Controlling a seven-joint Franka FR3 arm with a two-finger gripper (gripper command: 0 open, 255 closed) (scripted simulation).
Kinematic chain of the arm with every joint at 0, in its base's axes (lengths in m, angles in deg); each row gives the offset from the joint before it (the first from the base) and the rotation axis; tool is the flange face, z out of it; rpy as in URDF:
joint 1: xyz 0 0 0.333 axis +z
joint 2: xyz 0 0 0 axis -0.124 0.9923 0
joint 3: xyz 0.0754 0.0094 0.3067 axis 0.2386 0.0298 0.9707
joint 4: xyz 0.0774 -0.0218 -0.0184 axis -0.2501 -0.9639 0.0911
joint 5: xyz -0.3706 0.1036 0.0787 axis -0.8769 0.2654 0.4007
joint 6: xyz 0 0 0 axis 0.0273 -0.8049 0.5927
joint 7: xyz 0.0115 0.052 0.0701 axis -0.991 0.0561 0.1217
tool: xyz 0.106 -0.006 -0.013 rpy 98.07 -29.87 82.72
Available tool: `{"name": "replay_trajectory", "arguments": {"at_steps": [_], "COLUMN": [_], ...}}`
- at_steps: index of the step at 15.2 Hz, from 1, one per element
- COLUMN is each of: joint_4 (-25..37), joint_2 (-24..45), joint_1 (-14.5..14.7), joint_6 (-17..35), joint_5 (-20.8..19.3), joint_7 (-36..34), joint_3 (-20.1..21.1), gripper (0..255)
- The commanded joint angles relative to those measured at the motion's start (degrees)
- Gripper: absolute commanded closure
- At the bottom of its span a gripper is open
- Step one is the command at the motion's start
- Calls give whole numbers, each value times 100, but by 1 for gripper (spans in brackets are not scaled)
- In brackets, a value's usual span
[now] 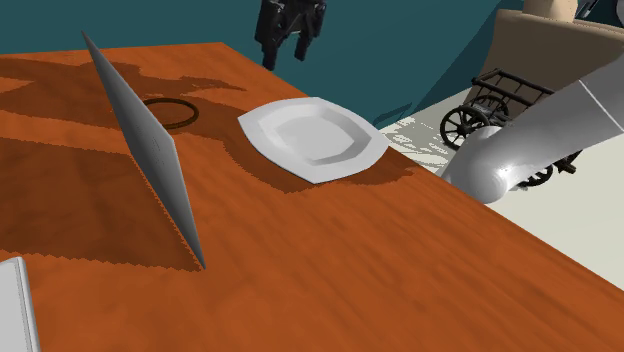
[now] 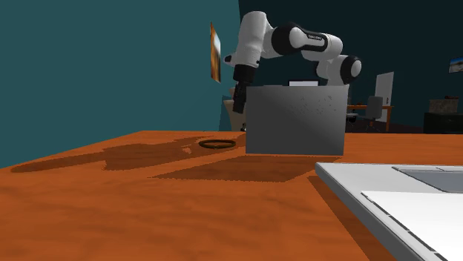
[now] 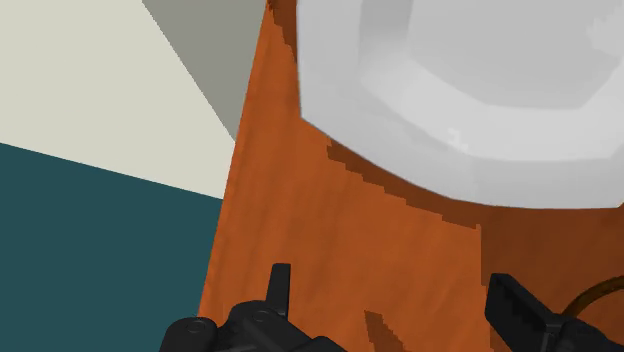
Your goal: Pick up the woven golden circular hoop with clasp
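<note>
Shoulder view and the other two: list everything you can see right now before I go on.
thin dark circular hoop: one, dark brown, flat on the table, partly hidden by the panel in the shoulder view
squarish white plate: one, white, on the table, to the hoop's right in the shoulder view
flat grey panel: one, grey, standing on edge on the table
flat white slab: one, white-grey, at the shoulder view's lower left
orange-brown table: one, under all these
dark spoked-wheel cart: one, on the pale floor
white arm: one
black gripper: one, open, raised above the table's far edge
</note>
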Motion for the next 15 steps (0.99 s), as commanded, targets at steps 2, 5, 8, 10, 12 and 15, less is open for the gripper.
{"name": "replay_trajectory", "arguments": {"at_steps": [2,5,8,10,12,15], "joint_4": [401,873,1422,1837,2300,3102], "joint_2": [511,1087,1749,2247,2790,3661], "joint_1": [-28,-52,-43,12,135,508], "joint_6": [107,174,197,174,110,-81], "joint_5": [-74,-263,-588,-891,-1258,-1874], "joint_7": [-523,-1069,-1662,-2085,-2519,-3138], "joint_3": [396,791,1184,1427,1631,1795], "gripper": [0,0,0,0,0,0]}}
